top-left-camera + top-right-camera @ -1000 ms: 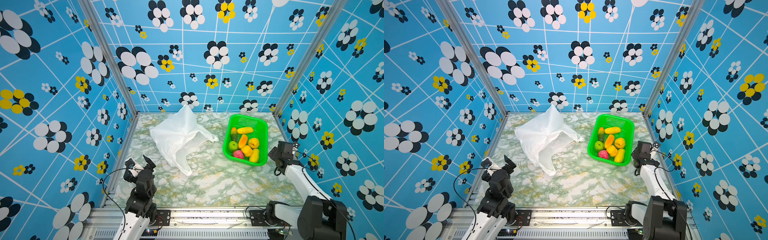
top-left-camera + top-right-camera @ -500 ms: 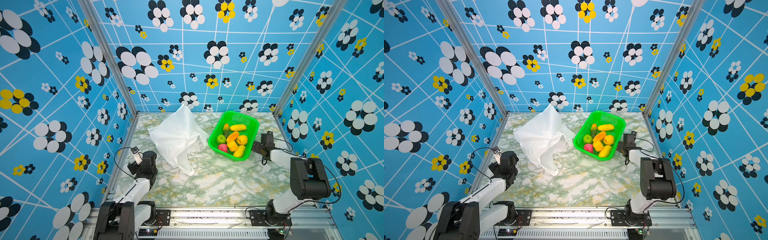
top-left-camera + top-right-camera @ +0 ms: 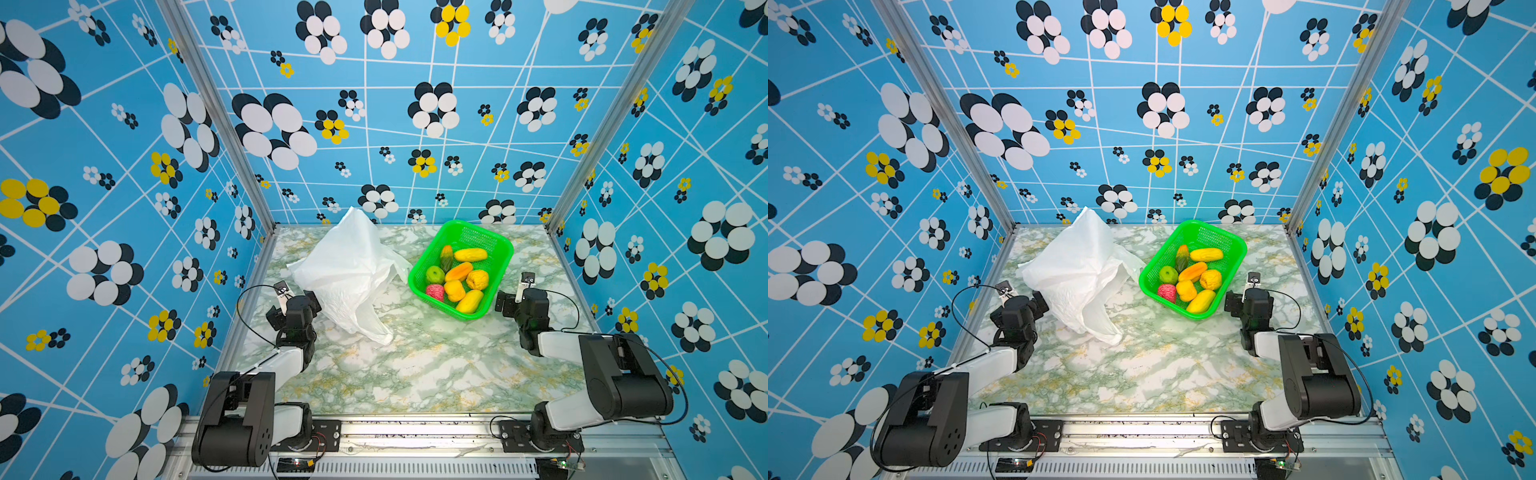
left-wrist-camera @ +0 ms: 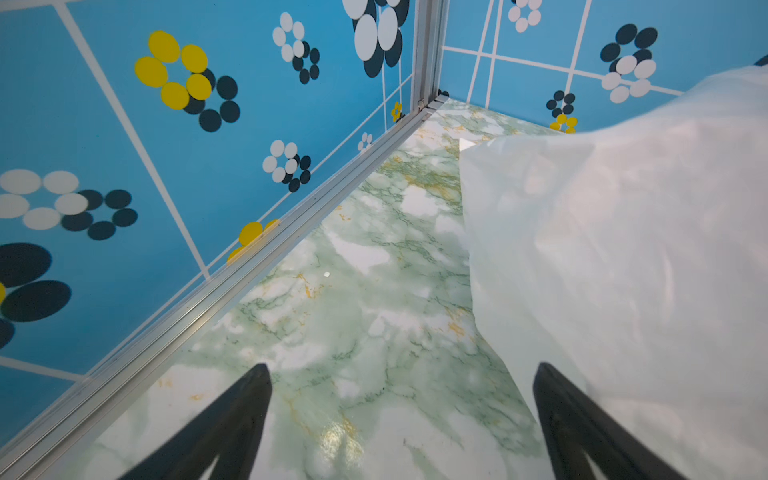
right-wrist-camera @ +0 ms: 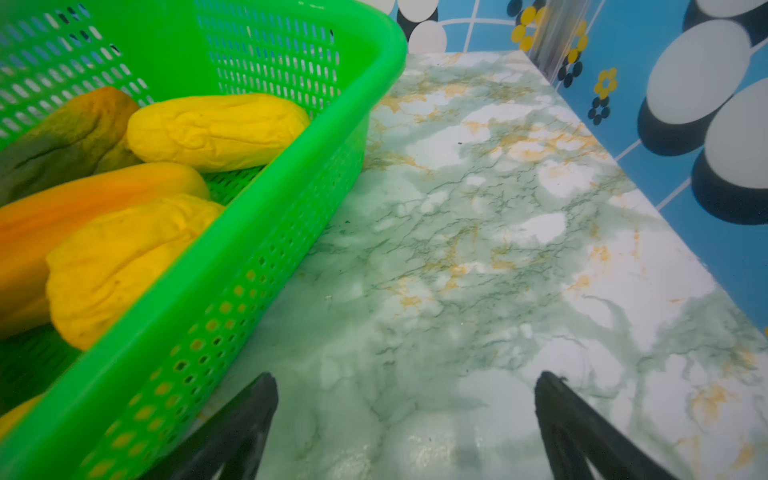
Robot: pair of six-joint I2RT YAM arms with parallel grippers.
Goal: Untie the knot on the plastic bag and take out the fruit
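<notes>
You look to be still nudging the basket and bag into place; when you come to park the arms, start from the bare stretch of counter (image 3: 415,374) along its near edge. That is your free ground, and both arms can fold back over it without meeting anything.

Your left claw (image 4: 401,368) lies low near the left edge, spread wide and holding nothing. One finger (image 4: 569,415) is just beside the hem of the plastic bag (image 3: 349,274), perhaps touching it. Lift a little before you draw back, or the thin film may catch and drag along.

Your right claw (image 5: 406,375) is likewise spread and empty, low near the right edge, just beside the near corner of the green basket (image 3: 473,233). Draw it straight toward the near edge, not sideways, or you may shove the light basket.

Farther in, the bag lies limp and crumpled toward the far-left corner, with a loose handle loop (image 3: 374,328) trailing toward the middle of the counter. I can make out no knot. Nothing seems to bulge inside, though the film is too cloudy to be sure.

The fruit (image 3: 455,274) is piled in the basket toward the far-right corner. Bag and basket sit side by side; whether they touch I cannot tell. Mind the left arm's slack cable (image 3: 238,309) by the left edge. Beyond stand only the blue flowered walls (image 3: 374,124).
</notes>
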